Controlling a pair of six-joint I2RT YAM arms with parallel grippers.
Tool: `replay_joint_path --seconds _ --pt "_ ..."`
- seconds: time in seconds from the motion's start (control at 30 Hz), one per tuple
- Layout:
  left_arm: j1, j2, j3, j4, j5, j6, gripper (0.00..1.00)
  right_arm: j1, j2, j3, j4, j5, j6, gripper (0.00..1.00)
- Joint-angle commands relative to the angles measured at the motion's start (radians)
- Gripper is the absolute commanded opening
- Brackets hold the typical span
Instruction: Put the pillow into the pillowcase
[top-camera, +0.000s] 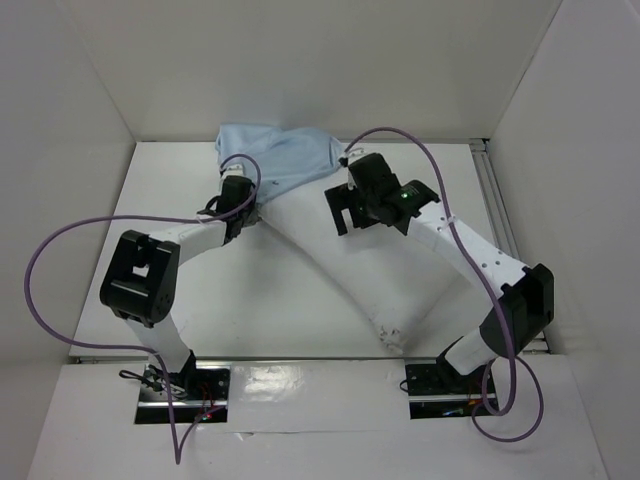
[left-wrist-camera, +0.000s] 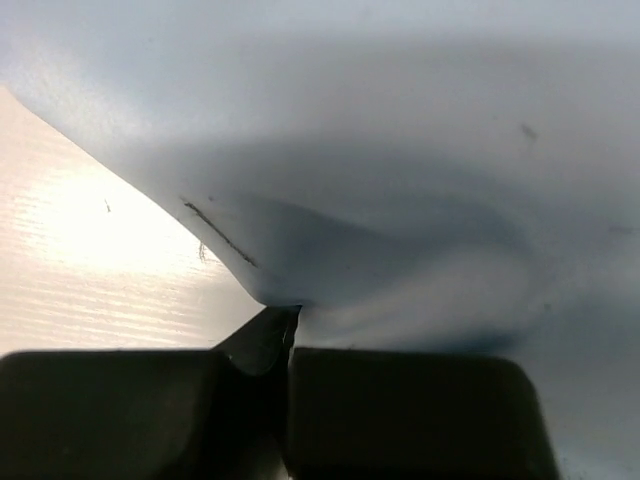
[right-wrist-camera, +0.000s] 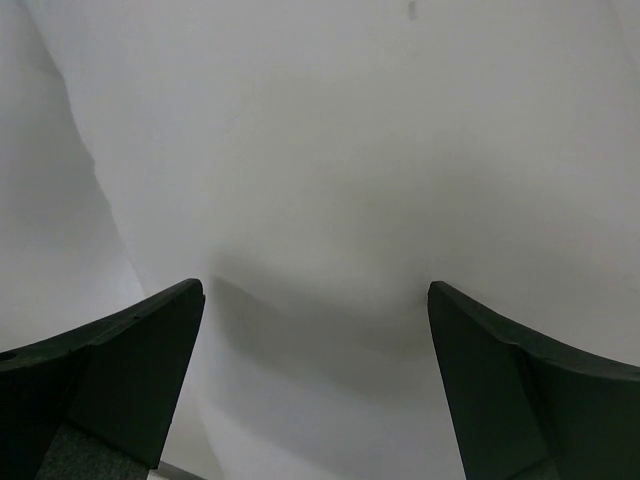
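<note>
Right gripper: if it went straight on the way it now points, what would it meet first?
Most likely the pillow: its white fabric fills the view ahead of the open right gripper; depth is unclear.

Overhead camera looks down; wrist cameras crowd pillowcase (left-wrist-camera: 400, 150) and pillow (right-wrist-camera: 330, 150).

A white table (top-camera: 260, 300) sits enclosed by plain white walls (top-camera: 300, 60), a metal rail (top-camera: 497, 203) along its right edge.

Here's the left black two-finger gripper (left-wrist-camera: 288, 342) clamped tight, jaws pressed together on a fold of the thin light blue fabric pillowcase (left-wrist-camera: 400, 180), with the left arm (top-camera: 200, 238) bent sharply at the elbow. The right black two-finger gripper (right-wrist-camera: 315, 300) hangs with jaws spread wide, the right arm (top-camera: 470, 250) angled inward over the table.
</note>
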Motion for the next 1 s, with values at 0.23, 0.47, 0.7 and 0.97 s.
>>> replay_joint_path --seconds 0.23,0.47,0.7,0.97 --pt "-0.022 -0.115 0.0 0.024 0.165 0.048 0.0 0.104 0.088 -0.125 0.142 0.019 -0.054 0.96" --pt "-0.143 -0.201 0.104 -0.105 0.264 0.09 0.0 -0.031 0.264 0.148 0.244 -0.001 0.074 0.0" --pt "-0.22 -0.221 0.161 -0.153 0.319 0.101 0.0 -0.114 0.209 0.318 0.368 -0.118 0.158 0.0" --pt "-0.22 -0.171 0.194 -0.191 0.413 0.078 0.0 -0.114 0.19 0.156 0.405 -0.149 0.206 0.0"
